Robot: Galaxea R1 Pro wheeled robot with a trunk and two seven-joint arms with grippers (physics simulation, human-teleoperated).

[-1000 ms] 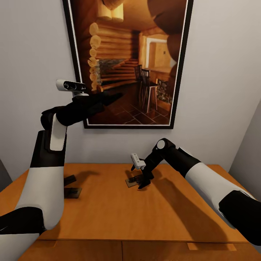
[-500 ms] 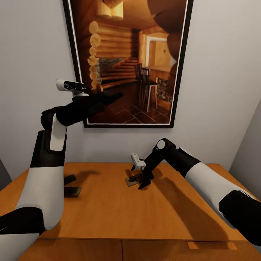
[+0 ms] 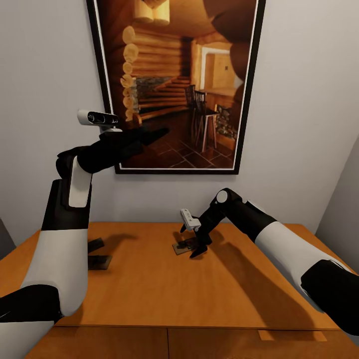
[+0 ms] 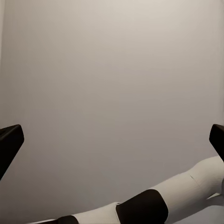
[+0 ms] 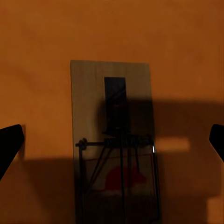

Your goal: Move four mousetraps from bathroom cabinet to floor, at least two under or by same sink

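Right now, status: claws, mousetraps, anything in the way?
Right claw open, low over a mousetrap on the cabinet top. Left claw open, raised toward the wall. Two more mousetraps lie behind the left arm. Nothing blocks the grasp.

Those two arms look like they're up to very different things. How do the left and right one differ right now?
The left gripper is raised in front of the framed picture, aimed at the wall; the right gripper points down at the cabinet top. Nothing lies between the left jaws, while a mousetrap lies between the right ones. Both sets of jaws stand wide open.
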